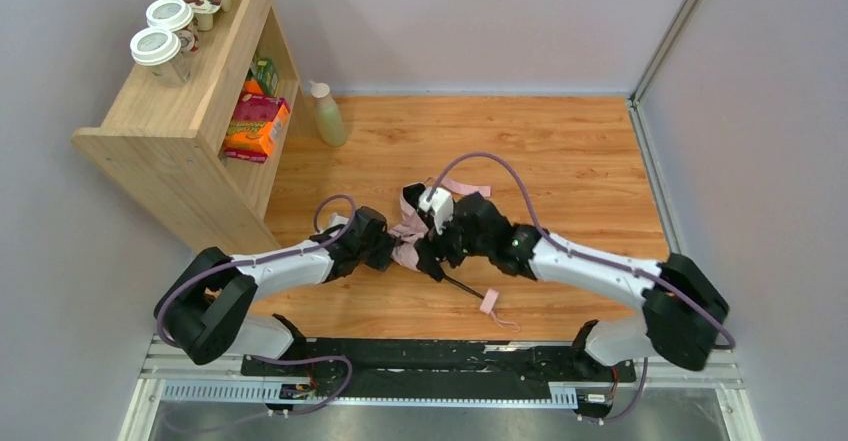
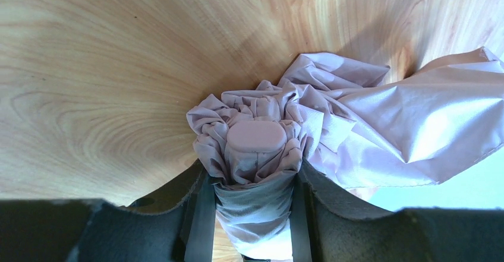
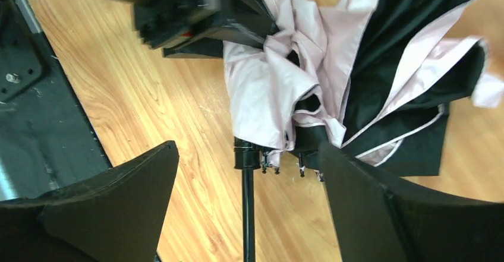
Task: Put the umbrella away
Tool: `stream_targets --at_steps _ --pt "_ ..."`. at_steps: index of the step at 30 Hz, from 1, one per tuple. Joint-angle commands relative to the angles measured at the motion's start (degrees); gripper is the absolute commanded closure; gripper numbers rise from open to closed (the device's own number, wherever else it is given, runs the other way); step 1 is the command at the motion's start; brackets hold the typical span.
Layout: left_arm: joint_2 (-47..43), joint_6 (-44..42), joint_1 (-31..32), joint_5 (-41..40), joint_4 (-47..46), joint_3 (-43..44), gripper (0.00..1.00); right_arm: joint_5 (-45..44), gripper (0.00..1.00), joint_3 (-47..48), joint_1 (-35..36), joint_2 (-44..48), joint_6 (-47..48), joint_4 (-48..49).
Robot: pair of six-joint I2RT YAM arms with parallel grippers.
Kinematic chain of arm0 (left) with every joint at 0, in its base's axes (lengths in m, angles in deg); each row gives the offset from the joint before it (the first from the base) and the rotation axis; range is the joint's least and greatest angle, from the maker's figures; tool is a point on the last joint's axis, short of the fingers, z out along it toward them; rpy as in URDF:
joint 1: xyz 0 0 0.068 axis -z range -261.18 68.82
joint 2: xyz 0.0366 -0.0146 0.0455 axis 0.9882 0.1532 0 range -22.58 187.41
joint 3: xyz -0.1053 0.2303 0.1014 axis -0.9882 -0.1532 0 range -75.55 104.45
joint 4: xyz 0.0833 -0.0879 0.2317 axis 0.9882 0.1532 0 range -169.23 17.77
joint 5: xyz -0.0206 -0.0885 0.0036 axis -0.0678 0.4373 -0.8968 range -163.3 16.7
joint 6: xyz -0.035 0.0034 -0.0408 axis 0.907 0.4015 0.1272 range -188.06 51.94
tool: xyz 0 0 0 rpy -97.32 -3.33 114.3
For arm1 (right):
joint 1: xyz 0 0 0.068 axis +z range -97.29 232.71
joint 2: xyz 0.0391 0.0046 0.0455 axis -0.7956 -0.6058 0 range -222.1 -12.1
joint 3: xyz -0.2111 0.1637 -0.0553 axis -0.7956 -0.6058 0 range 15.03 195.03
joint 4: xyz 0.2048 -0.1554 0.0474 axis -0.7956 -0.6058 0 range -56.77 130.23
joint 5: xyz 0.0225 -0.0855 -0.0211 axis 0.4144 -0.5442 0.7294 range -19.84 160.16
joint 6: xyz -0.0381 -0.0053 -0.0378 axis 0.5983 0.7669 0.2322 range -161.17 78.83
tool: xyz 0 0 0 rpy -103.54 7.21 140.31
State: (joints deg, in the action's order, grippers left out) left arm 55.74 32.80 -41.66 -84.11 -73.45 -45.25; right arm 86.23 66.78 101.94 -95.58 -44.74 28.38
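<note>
The umbrella (image 1: 408, 239) lies on the wooden floor between my two arms, its pale pink canopy (image 2: 380, 119) crumpled and loose, black on the inside (image 3: 404, 54). My left gripper (image 2: 254, 214) is shut on the bunched top end of the canopy, and the pink end cap (image 2: 257, 136) sticks out past the fingertips. My right gripper (image 3: 248, 155) is open. The thin black shaft (image 3: 248, 214) runs between its fingers, touching neither. The pink handle and strap (image 1: 490, 302) lie toward the near edge.
A wooden shelf unit (image 1: 190, 101) stands at the far left with paper cups (image 1: 160, 51) on top and boxes inside. A pale green bottle (image 1: 327, 116) stands beside it. A pink strip (image 1: 464, 187) lies behind the umbrella. Grey walls close in the floor.
</note>
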Motion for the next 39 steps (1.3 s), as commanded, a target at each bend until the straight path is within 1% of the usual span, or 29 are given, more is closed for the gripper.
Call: stream_targets --at_steps 1,3,7,11,14,17,18,19,20,21,22,23,24,25,26,28,29,31,32,33,34,35,36,38,39 --pt "2.62 -3.74 -0.94 1.39 17.95 -1.21 1.00 -23.88 0.07 -12.09 10.69 7.98 13.48 18.59" --pt "3.41 -4.35 -1.29 2.45 18.56 -0.60 1.00 -27.57 0.07 -13.86 14.30 7.11 17.18 23.43" --pt "4.47 -5.58 -2.08 4.04 19.62 0.02 1.00 -30.57 0.10 -12.29 18.43 1.85 22.46 26.18" --pt "5.78 -6.37 -2.79 5.71 21.46 1.51 1.00 -35.75 0.11 -10.97 20.64 -4.74 27.38 31.36" --pt "6.66 -6.11 -2.79 6.94 21.47 1.69 1.00 -38.39 0.12 -9.65 20.90 -9.49 28.79 34.44" --pt "6.84 -5.94 -2.88 7.73 21.99 1.95 1.00 -43.04 0.15 -7.72 20.90 -15.02 29.41 36.72" --pt "6.58 -5.94 -2.79 7.91 22.17 2.13 1.00 -46.19 0.18 -7.45 20.90 -17.13 29.07 38.12" --pt "6.40 -6.02 -2.79 7.91 22.34 2.30 1.00 -48.92 0.21 -7.19 20.73 -19.07 28.10 38.57" --pt "6.14 -6.29 -2.79 7.91 22.95 2.65 1.00 -49.99 0.26 -6.75 20.38 -20.56 27.05 38.05" --pt "5.62 -6.55 -2.88 7.73 23.66 2.83 1.00 -51.83 0.36 -6.66 19.77 -22.58 25.30 38.05" --pt "5.44 -6.73 -2.88 7.73 24.01 3.09 1.00 -51.67 0.41 -6.57 19.24 -23.91 23.54 37.27" --pt "4.83 -6.64 -2.88 7.82 24.10 3.01 1.00 -51.15 0.48 -6.14 18.71 -24.79 21.61 35.08" --pt "4.56 -6.55 -2.88 7.91 24.01 3.01 1.00 -50.62 0.58 -5.96 18.53 -25.76 19.59 33.49" --pt "4.12 -6.55 -2.88 8.17 23.84 2.92 1.00 -48.79 0.65 -5.69 18.27 -26.64 17.39 30.26" --pt "3.86 -6.55 -2.88 8.17 24.01 2.92 1.00 -47.55 0.76 -4.91 18.01 -27.43 15.20 26.75" --pt "3.07 -6.38 -2.88 8.35 23.75 3.01 1.00 -43.26 0.91 -4.29 17.57 -27.96 10.37 21.12" --pt "2.37 -6.55 -2.96 7.83 23.40 3.01 1.00 -40.71 1.00 -4.63 17.30 -27.53 7.56 19.61" --pt "1.05 -7.16 -3.31 7.47 22.26 3.09 1.00 -33.25 1.00 -5.86 16.08 -26.91 3.94 17.32" --pt "0.95 -7.69 -3.93 7.38 21.39 3.18 0.97 -30.08 1.00 -7.09 15.64 -26.82 0.62 17.48" --pt "0.08 -9.00 -4.28 6.25 20.94 3.88 0.77 -26.83 1.00 -7.88 15.20 -26.73 -0.63 17.74" --pt "-0.27 -9.80 -4.98 5.45 20.94 4.32 0.64 -23.32 1.00 -8.67 14.67 -26.82 -2.12 18.01" --pt "-1.15 -11.63 -5.42 3.97 21.20 5.63 0.43 -19.89 1.00 -9.64 13.88 -26.99 -3.44 18.88" --pt "-2.20 -13.04 -6.56 3.00 20.33 6.16 0.29 -17.07 1.00 -9.82 12.83 -27.26 -4.15 19.15" --pt "-4.74 -15.25 -8.05 2.64 17.97 6.52 0.29 -9.86 1.00 -10.35 10.81 -27.70 -5.82 19.85" --pt "-5.80 -15.78 -8.59 2.72 16.38 5.22 0.28 -6.53 1.00 -10.52 9.67 -27.96 -6.53 20.38"
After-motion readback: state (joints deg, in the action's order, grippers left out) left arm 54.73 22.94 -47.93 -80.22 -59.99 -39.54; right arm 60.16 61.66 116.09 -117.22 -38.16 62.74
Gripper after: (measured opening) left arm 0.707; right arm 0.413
